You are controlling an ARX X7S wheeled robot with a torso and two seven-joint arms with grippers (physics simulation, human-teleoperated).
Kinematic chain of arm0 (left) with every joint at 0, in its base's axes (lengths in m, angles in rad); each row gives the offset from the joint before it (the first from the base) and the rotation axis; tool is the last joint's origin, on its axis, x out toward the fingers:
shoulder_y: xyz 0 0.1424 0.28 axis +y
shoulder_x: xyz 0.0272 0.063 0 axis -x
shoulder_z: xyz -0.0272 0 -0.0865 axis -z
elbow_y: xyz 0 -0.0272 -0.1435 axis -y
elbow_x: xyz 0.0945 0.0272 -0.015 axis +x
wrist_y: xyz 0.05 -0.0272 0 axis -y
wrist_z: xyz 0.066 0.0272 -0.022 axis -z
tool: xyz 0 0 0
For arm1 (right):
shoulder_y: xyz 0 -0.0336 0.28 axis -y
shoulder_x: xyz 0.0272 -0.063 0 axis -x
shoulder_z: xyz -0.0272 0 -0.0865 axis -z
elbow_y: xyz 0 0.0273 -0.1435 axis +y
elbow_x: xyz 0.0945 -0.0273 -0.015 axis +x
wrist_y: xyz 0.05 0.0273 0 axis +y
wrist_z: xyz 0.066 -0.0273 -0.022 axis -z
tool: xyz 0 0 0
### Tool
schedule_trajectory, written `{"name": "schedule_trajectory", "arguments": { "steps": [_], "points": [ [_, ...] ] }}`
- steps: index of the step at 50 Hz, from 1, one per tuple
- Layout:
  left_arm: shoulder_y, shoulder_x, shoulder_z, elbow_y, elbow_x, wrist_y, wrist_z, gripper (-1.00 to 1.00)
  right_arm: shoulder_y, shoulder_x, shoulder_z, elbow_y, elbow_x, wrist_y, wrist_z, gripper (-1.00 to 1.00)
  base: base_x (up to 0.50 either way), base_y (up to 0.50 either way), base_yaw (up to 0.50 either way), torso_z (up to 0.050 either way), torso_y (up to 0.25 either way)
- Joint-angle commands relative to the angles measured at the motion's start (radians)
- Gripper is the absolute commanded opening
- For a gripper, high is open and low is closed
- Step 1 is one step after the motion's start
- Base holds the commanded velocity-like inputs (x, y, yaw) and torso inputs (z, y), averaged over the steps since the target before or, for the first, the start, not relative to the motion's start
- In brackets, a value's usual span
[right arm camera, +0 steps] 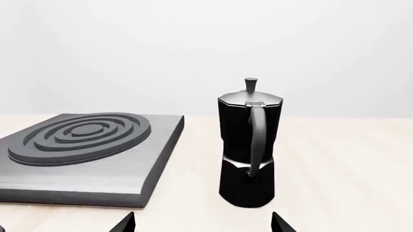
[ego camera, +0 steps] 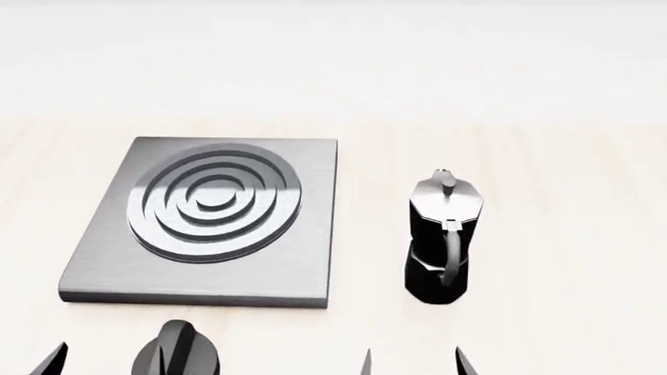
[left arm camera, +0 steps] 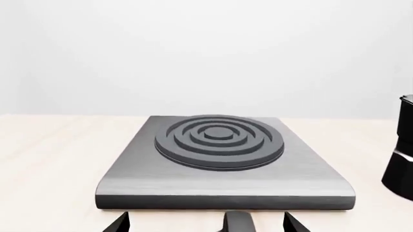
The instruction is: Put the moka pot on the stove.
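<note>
**Moka pot upright beside the stove**

Pale wood desk [ego camera: 563, 156] carries both things. The moka pot [ego camera: 443, 238] stands upright just right of the stove [ego camera: 302, 266], apart from it: glossy black, faceted, narrow-waisted, silver lid with a small knob, curved handle toward the robot. Right tool [right arm camera: 203, 223] sits before it, tips apart and empty. Left tool [left arm camera: 205, 223] likewise apart, facing the stove.
</note>
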Motion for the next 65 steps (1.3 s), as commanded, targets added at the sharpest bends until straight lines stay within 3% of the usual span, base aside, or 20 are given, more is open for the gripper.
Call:
{"name": "schedule_trajectory", "arguments": {
  "steps": [1,24,65],
  "points": [
    [-0.001,-0.006,0.009,-0.002,-0.005,0.000,-0.006,1.00,0.002,0.004,-0.007,0.010,0.007,-0.007,0.007,1.00,0.23,0.00,0.00,0.000,0.000],
    [0.003,-0.019,0.020,0.001,-0.020,0.007,-0.013,1.00,-0.005,0.022,-0.011,-0.041,0.024,-0.009,0.025,1.00,0.06,0.00,0.00,0.000,0.000],
    [0.004,-0.038,0.039,0.023,-0.038,-0.006,-0.038,1.00,0.003,0.034,-0.039,-0.026,0.044,-0.021,0.039,1.00,0.00,0.17,0.00,0.000,0.000]
  ]
}}
